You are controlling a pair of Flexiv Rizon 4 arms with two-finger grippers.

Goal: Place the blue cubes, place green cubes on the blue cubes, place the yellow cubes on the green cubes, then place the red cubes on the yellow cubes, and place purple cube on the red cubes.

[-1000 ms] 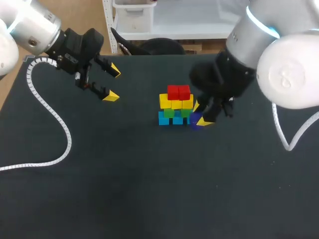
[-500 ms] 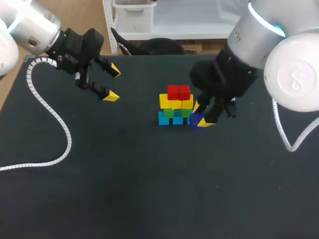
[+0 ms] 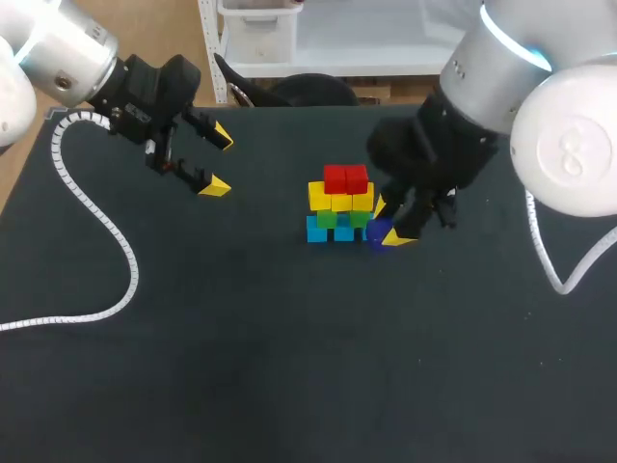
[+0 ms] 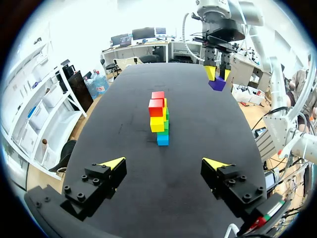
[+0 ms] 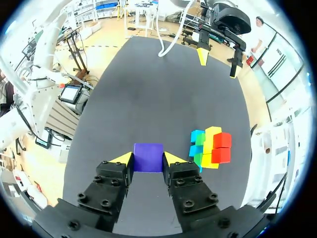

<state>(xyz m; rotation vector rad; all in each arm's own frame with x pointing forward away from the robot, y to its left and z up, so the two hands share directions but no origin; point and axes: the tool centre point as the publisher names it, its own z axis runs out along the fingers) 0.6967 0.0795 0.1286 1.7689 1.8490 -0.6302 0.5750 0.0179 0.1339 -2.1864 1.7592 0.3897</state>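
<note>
A cube stack stands mid-table: blue cubes (image 3: 326, 230) at the base, green cubes (image 3: 337, 218) above, then yellow cubes (image 3: 338, 200), with red cubes (image 3: 345, 178) on top. My right gripper (image 3: 389, 223) hangs just right of the stack, shut on the purple cube (image 3: 382, 234). The right wrist view has the purple cube (image 5: 148, 157) clamped between the yellow tips, the stack (image 5: 212, 147) off to one side. My left gripper (image 3: 216, 160) is open and holds nothing, well left of the stack. In the left wrist view the stack (image 4: 159, 117) lies ahead of the open gripper (image 4: 165, 163).
A white ribbed cable (image 3: 101, 246) curls over the left of the black table (image 3: 289, 367). Another white cable (image 3: 559, 270) loops at the right edge.
</note>
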